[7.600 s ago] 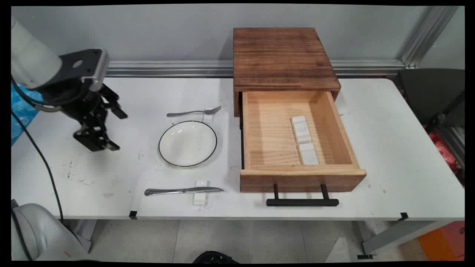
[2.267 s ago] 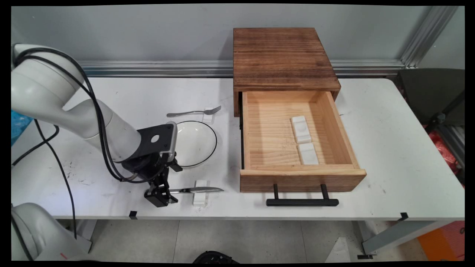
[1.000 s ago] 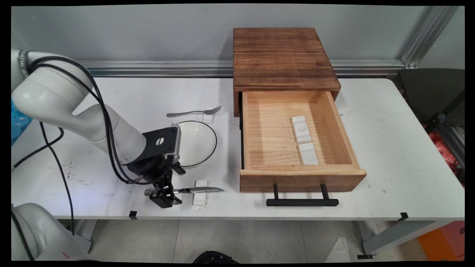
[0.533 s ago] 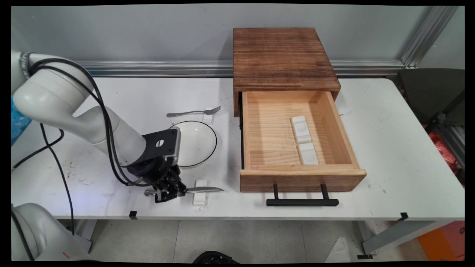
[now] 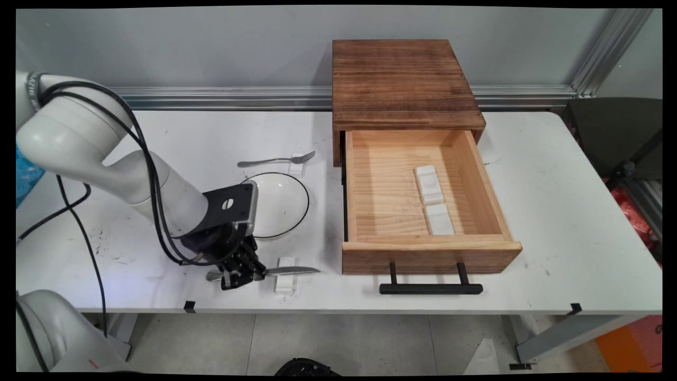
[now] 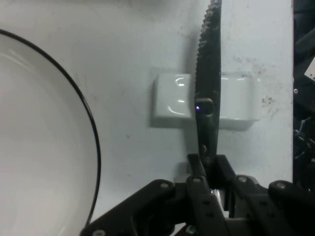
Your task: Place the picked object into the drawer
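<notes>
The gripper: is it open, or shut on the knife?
Shut on the knife. In the hand view the gripper has both fingers pressed against the knife handle, whose blade lies across the white rest.

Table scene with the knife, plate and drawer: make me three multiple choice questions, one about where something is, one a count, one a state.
1. Where does the fork lie?
A. beyond the plate, on a white rest
B. inside the drawer
C. on the plate

2. How many white rests lie in the drawer?
A. none
B. two
C. four

3. What is the gripper doing?
A. open, high above the table
B. shut on the fork
C. shut on the knife

Answers: 1 A, the fork sits behind the plate. 2 B, two white blocks show on the drawer floor. 3 C, the hand view shows the fingers clamped on the knife.
</notes>
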`<state>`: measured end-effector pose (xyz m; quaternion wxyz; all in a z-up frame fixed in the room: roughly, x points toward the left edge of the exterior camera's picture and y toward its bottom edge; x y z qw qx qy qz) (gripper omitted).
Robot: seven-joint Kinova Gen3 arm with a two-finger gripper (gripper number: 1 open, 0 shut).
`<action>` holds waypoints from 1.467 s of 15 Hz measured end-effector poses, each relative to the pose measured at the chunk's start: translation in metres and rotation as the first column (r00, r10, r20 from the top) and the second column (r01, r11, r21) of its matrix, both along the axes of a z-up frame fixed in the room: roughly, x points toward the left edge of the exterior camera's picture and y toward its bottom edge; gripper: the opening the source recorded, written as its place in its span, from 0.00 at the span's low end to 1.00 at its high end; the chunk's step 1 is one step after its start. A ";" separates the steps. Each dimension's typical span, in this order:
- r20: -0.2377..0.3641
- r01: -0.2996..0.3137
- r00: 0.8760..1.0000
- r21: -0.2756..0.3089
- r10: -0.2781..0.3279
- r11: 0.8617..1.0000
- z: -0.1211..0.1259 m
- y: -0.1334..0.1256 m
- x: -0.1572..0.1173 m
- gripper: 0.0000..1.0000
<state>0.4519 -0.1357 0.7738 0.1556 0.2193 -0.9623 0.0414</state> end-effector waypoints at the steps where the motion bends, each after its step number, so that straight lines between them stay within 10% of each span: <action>1: -0.001 -0.001 1.000 -0.002 0.001 1.000 0.002 0.000 0.000 0.00; 22: 0.039 0.056 0.998 -0.038 -0.055 0.998 0.125 -0.032 0.029 0.00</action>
